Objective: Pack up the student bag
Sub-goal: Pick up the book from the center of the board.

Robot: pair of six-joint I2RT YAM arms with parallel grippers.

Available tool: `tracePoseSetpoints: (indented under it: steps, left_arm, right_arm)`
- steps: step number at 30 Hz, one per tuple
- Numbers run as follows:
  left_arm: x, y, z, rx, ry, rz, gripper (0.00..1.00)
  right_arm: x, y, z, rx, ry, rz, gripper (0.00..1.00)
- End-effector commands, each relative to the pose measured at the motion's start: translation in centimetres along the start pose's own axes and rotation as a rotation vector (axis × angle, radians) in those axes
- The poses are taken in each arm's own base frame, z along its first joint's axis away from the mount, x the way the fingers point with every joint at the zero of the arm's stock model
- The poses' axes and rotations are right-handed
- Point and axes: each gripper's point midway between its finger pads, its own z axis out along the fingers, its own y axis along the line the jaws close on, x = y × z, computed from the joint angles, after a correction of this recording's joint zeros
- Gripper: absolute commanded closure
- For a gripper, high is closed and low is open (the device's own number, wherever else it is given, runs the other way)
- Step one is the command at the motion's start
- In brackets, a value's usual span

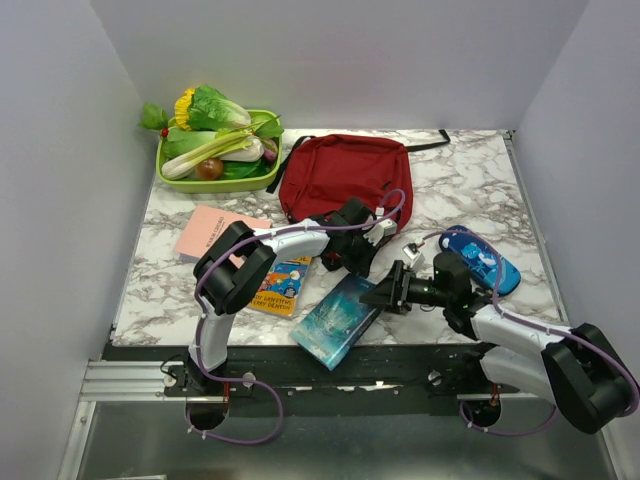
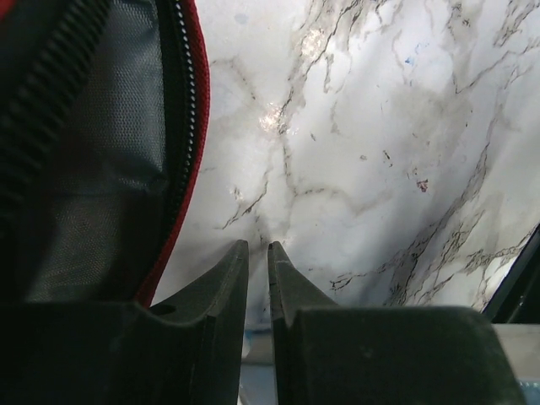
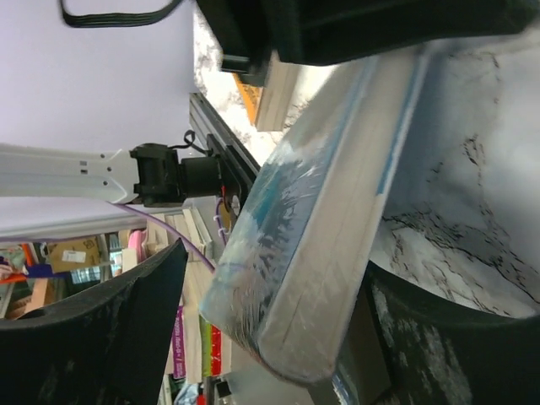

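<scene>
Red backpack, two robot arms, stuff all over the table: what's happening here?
Two robot arms are packing the dark red backpack. The left pincer, nearly closed on nothing visible, sits beside its unzipped opening. The right pincer stands open around a blue book at the marble table's near edge, not gripping it yet. A blue pencil case, a pink booklet and a yellow book lie outside it.

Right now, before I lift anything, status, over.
Left gripper nearly shut, nothing seen in it, at the open zipper edge of the student bag. Right gripper open, straddling the blue book, not clamped. Left gripper sits between book and bag.
</scene>
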Motion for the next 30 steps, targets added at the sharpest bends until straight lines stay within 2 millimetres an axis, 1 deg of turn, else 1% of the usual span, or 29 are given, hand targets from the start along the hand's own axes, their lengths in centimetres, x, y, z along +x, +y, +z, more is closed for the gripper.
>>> tracePoseSetpoints:
  steps: [1,3,4,6,7,9,10,13,15,16,17,18,19,20,21,22,24,25,27,28,29,30]
  left_arm:
    - [-0.9,-0.5,-1.4,-0.012,-0.021,0.015,0.76]
    - [-0.8,-0.5,-1.4,-0.012,-0.021,0.013,0.76]
    - [-0.8,-0.4,-1.5,-0.011,-0.020,0.013,0.76]
    - [-0.6,-0.4,-1.4,-0.013,-0.015,0.009,0.77]
    - [-0.6,-0.3,-1.4,-0.012,-0.017,0.009,0.77]
    - [-0.7,-0.3,-1.5,-0.011,-0.021,0.009,0.77]
    - [-0.9,-0.4,-1.6,-0.007,-0.024,0.008,0.77]
    - [-1.7,-0.6,-2.3,0.008,-0.032,0.023,0.76]
    - [-2.6,-0.8,-3.0,0.026,-0.043,0.031,0.74]
    - [-3.7,-0.8,-3.9,0.039,-0.057,0.037,0.70]
    - [-4.5,-1.4,-4.6,0.080,-0.071,0.046,0.68]
    - [-7.7,-2.3,-7.6,0.166,-0.132,0.059,0.59]
    - [-8.7,-2.5,-8.5,0.180,-0.157,0.093,0.58]
    - [-10.2,-2.8,-9.8,0.190,-0.193,0.115,0.55]
    - [-10.9,-2.4,-10.7,0.196,-0.218,0.119,0.55]
    - [-11.5,-2.6,-11.6,0.207,-0.242,0.143,0.55]
    - [-11.8,-2.0,-12.4,0.199,-0.255,0.161,0.54]
    - [-11.7,-1.5,-12.4,0.182,-0.252,0.191,0.53]
    - [-10.3,-1.0,-11.9,0.184,-0.214,0.188,0.53]
    - [-9.7,-0.8,-11.8,0.193,-0.196,0.188,0.51]
    - [-8.2,-0.8,-11.5,0.214,-0.157,0.228,0.46]
    - [-7.3,-0.9,-11.3,0.232,-0.137,0.251,0.41]
  right_arm:
    - [-1.3,0.1,0.4,0.034,-0.019,0.009,0.25]
    - [-1.3,-0.9,0.4,0.083,-0.025,0.026,0.30]
    - [-1.0,-1.5,0.4,0.110,-0.014,0.039,0.37]
    - [-0.7,-2.3,0.4,0.139,-0.003,0.058,0.44]
    - [-0.6,-2.7,0.5,0.150,0.004,0.066,0.53]
    - [-0.2,-3.4,0.6,0.172,0.021,0.081,0.67]
    - [-0.1,-3.7,0.7,0.180,0.027,0.083,0.80]
    - [0.0,-4.3,0.8,0.196,0.036,0.077,0.99]
    - [0.0,-4.5,0.8,0.205,0.041,0.079,0.99]
    - [0.3,-4.7,0.8,0.213,0.052,0.076,0.99]
    - [0.3,-4.9,0.7,0.222,0.055,0.078,0.99]
    - [0.9,-5.1,0.4,0.233,0.071,0.081,0.99]
    - [0.9,-5.1,0.3,0.235,0.071,0.079,0.99]
    - [1.2,-5.5,0.1,0.247,0.077,0.085,0.99]
    - [1.3,-5.3,0.0,0.245,0.077,0.078,0.99]
    - [1.4,-5.4,-0.1,0.247,0.080,0.077,0.99]
    - [1.5,-5.3,-0.2,0.245,0.087,0.074,0.99]
    - [1.5,-5.3,-0.2,0.245,0.092,0.072,0.99]
    - [1.4,-5.2,-0.1,0.246,0.092,0.066,0.99]
    - [0.9,-4.9,-0.1,0.239,0.088,0.058,0.99]
    - [0.7,-4.8,-0.1,0.244,0.089,0.059,0.99]
    - [0.4,-4.8,-0.1,0.245,0.086,0.046,0.99]
